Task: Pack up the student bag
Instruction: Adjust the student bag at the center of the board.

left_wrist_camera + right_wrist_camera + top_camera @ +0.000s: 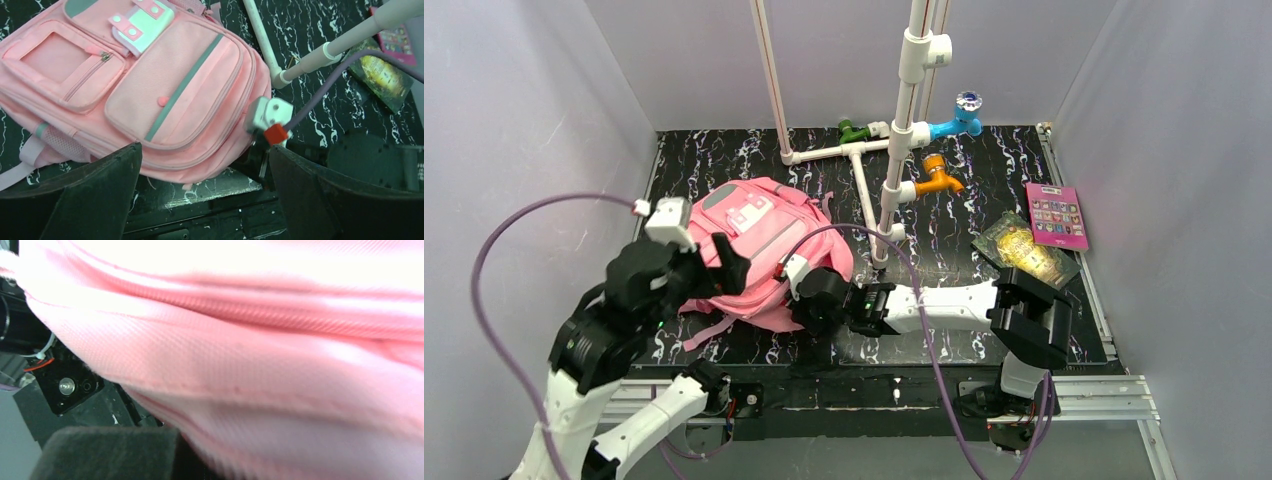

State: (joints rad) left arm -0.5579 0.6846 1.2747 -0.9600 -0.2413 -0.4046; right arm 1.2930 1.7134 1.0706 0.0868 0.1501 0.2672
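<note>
The student bag (759, 235) is a large pink backpack lying front-up at the left middle of the black mat. In the left wrist view it (150, 80) fills the upper left, showing its zip pockets, grey stripe and white-pink patch. My left gripper (727, 263) is open and empty, its jaws wide above the bag's near edge (205, 152). My right gripper (809, 297) is at the bag's near right corner. In the right wrist view pink fabric (250, 350) fills the frame and runs down beside the one visible finger (110, 452); the other finger is hidden.
A white pipe frame (894, 150) with blue, orange and green taps stands at the back middle. A pink book (1056, 215) and a green-yellow book (1024, 250) lie at the right. The mat's near edge (215, 192) is just below the bag.
</note>
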